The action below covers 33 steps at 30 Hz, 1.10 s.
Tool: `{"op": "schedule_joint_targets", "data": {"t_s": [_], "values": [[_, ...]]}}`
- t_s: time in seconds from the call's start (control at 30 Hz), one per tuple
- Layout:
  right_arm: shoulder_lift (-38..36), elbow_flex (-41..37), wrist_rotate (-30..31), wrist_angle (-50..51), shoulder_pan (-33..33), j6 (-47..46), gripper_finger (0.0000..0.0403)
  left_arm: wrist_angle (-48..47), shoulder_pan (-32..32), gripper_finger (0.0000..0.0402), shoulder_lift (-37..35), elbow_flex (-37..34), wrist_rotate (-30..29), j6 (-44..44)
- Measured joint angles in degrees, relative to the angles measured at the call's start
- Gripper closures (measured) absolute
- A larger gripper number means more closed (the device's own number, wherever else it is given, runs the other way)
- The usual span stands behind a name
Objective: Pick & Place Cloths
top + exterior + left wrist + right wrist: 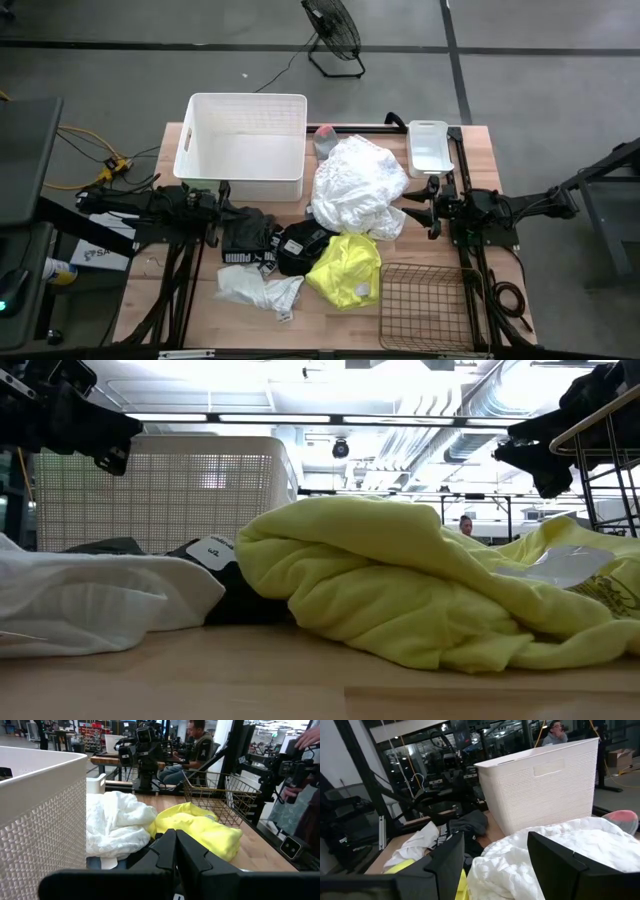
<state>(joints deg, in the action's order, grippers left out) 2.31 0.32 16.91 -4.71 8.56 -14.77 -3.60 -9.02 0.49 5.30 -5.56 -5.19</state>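
The cloths lie in a loose heap on the wooden table. A big white one (355, 185) is in the middle, and a neon yellow one (347, 270) lies nearer the front. Black ones with white print (250, 242) and a smaller white one (255, 290) lie to the left. My left gripper (222, 205) hangs shut and level in front of the white tub (245, 145), above the black cloths. My right gripper (412, 207) hangs open and level just right of the big white cloth, and its fingers (555, 857) frame that cloth (560, 850) without holding it.
A brown wire basket (425, 305) stands at the front right, with a small white tray (430, 145) at the back right. A pink and grey item (325, 135) lies behind the white cloth. People stand in the room beyond the table (200, 745).
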Motion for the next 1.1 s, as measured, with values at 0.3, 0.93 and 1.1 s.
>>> {"op": "schedule_joint_targets", "data": {"t_s": [0.3, 0.93, 1.1], "values": [[0.2, 0.5, -1.2, 0.3, 0.0, -6.5, 0.0192, 0.0, 0.0, 0.0391, 0.0, 0.0, 0.0, 0.0], [21.4, 21.1, 8.1, 15.5, 0.0, -3.6, 0.0192, 0.0, 0.0, 0.0391, 0.0, 0.0, 0.0, 0.0], [29.8, 28.0, 7.3, 23.0, -0.6, 0.4, 0.0192, 0.0, 0.0, 0.0391, 0.0, 0.0, 0.0, 0.0]]}}
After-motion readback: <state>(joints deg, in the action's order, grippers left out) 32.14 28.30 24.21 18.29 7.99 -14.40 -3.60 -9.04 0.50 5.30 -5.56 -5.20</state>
